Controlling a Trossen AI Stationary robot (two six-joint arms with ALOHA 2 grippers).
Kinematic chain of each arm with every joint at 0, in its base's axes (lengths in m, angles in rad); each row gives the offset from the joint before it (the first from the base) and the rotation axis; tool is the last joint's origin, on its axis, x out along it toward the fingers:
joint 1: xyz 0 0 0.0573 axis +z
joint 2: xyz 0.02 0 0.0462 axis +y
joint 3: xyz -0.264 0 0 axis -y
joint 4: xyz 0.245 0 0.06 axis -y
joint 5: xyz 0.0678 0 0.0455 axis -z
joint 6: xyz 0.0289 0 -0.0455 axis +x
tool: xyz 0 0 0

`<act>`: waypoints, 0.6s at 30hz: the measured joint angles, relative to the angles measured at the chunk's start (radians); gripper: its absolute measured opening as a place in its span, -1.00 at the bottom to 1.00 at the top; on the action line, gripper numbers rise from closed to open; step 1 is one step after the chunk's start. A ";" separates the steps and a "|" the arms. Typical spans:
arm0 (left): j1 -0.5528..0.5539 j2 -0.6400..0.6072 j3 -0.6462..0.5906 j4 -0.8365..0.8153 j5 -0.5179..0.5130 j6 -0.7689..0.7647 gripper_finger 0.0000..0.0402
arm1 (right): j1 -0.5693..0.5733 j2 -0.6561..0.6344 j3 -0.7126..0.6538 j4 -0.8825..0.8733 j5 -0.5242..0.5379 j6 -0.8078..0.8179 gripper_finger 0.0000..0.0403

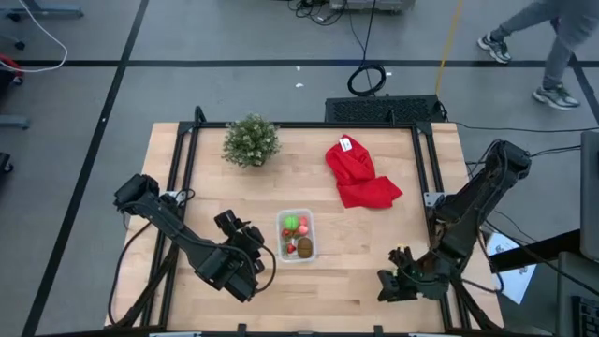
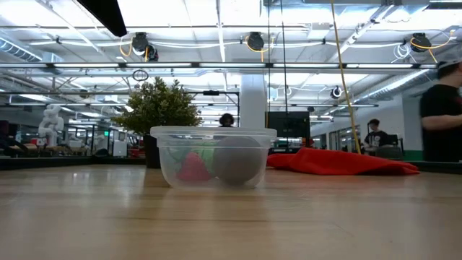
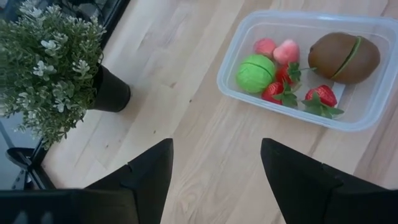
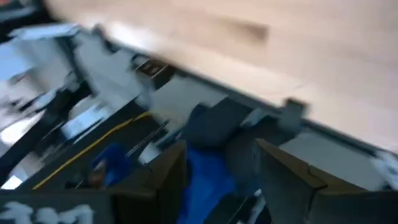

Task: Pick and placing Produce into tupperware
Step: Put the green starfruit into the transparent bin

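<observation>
The clear tupperware (image 1: pixel 279 240) (image 3: pixel 231 70) (image 2: pixel 213 134) stands on the table a little near of centre. Inside lie the produce: a brown oval (image 3: pixel 344 58), a green piece (image 3: pixel 255 73), red strawberries (image 3: pixel 320 96) and small pink ones (image 3: pixel 286 51). My left gripper (image 1: pixel 249 238) (image 3: pixel 214 155) hovers just left of the tub, above the wood, open, with nothing between its fingers. My right gripper (image 1: pixel 393 271) (image 4: pixel 221 149) hangs near the table's near right corner, open and empty, facing the table edge and the floor beyond.
A bushy potted plant (image 1: pixel 251 140) (image 3: pixel 46 68) stands at the far left, and a crumpled red cloth (image 1: pixel 360 174) (image 2: pixel 339 162) lies at the far right. Black frame rails run along the table's sides. A person (image 1: pixel 547 37) walks on the floor beyond the far right corner.
</observation>
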 joint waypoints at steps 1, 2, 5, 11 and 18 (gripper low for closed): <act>0.000 0.000 0.000 0.000 -0.007 0.000 0.23 | 0.005 0.000 0.043 -0.089 0.000 0.016 -0.13; 0.000 0.000 0.000 0.000 -0.009 0.001 0.24 | 0.011 0.005 0.087 -0.181 0.000 0.039 -0.13; -0.001 0.000 0.000 0.000 -0.010 0.004 0.25 | 0.040 0.025 0.227 -0.471 -0.023 0.112 -0.13; -0.001 0.000 -0.001 0.000 -0.014 0.005 0.25 | 0.024 0.135 0.424 -0.834 -0.058 0.132 -0.16; -0.012 0.000 -0.015 0.000 -0.018 0.006 0.25 | 0.026 0.266 0.438 -0.806 -0.141 0.132 -0.30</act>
